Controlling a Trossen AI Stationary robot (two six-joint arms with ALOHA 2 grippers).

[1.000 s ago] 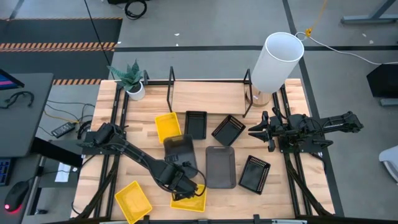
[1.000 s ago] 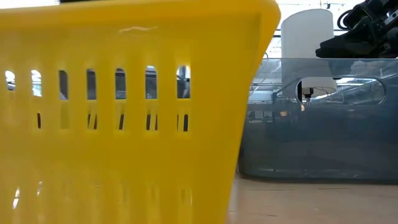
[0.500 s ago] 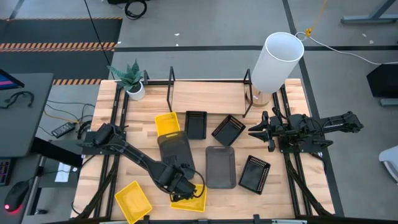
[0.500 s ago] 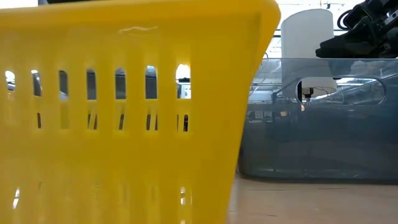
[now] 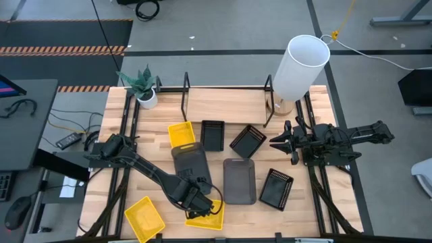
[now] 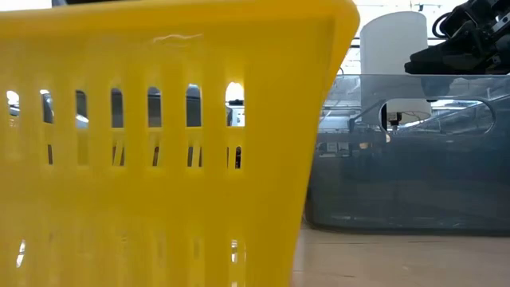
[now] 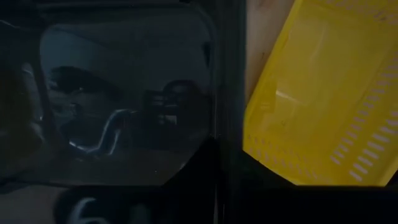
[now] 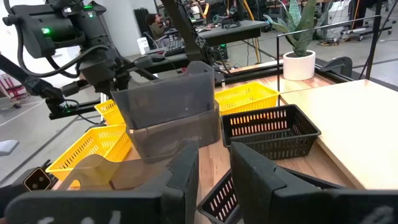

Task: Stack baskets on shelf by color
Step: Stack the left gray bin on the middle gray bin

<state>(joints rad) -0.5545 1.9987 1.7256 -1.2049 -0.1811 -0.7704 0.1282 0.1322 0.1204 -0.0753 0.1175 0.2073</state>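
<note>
Grey plastic sat pinched in my left gripper (image 5: 196, 192): I had closed on the rim of a grey basket (image 5: 189, 164) near the table's front edge, beside a yellow basket (image 5: 206, 217). My right gripper (image 5: 282, 143) hovered slightly open, holding nothing.

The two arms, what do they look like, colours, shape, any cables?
Both arms are dark, black jointed links. The left gripper and right gripper each end in two dark blocky fingers. Black cables loop along the wrists, and a green light glows on the left arm.
</note>
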